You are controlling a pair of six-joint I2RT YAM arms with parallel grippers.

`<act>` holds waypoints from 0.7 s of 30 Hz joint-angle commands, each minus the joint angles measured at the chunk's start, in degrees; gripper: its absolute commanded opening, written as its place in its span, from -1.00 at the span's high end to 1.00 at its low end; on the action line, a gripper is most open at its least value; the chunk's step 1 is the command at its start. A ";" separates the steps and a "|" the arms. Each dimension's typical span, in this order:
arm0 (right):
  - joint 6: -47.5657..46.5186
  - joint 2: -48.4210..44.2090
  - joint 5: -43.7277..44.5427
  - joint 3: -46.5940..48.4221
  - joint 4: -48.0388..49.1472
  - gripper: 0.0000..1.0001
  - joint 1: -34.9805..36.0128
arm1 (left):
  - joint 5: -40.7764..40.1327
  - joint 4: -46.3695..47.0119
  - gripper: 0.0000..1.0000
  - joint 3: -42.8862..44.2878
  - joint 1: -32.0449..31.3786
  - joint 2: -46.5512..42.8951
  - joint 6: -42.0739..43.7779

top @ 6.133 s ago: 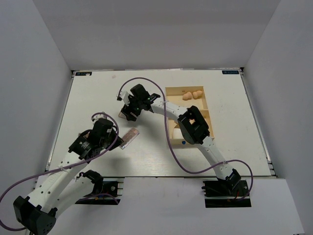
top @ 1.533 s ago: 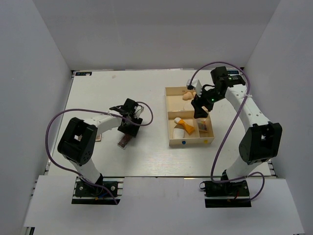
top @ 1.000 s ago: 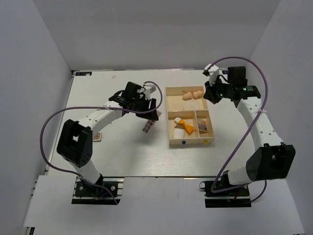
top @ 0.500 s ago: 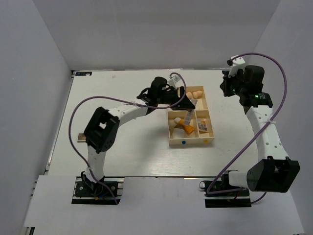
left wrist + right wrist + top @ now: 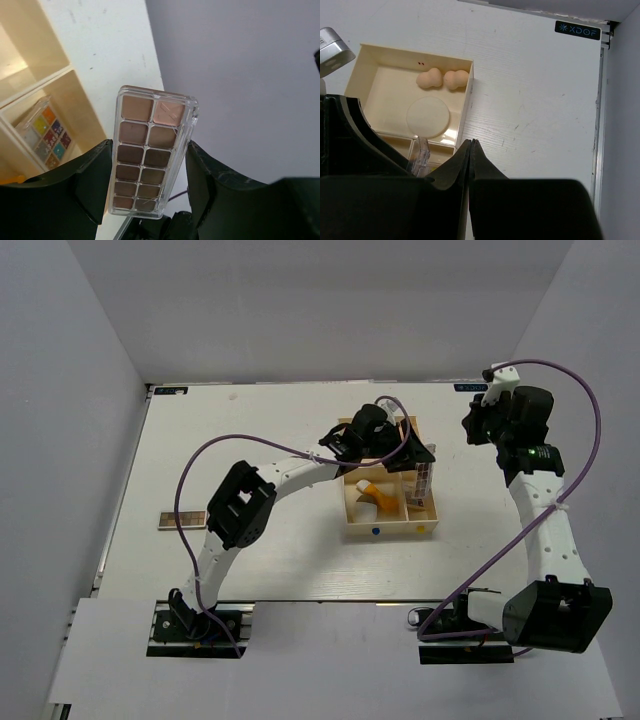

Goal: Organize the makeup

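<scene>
Long brown-pink eyeshadow palette (image 5: 152, 150) in its clear case is clamped between the fingers of the left gripper (image 5: 149, 165), held above the cream three-compartment tray (image 5: 50, 80). A small multicoloured square compact (image 5: 44, 132) lies in the compartment beneath. The right gripper (image 5: 470, 150) hangs off the tray's right side, fingers pressed together on nothing.

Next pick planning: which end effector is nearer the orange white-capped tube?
Left. The left end effector hangs over the cream tray by the tube; the right end effector sits beyond its right wall.
</scene>
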 commanded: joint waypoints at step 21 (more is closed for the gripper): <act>2.91 -1.51 -2.71 -1.41 4.12 1.00 -2.44 | -15.83 -18.44 0.77 7.17 -3.60 2.79 -5.14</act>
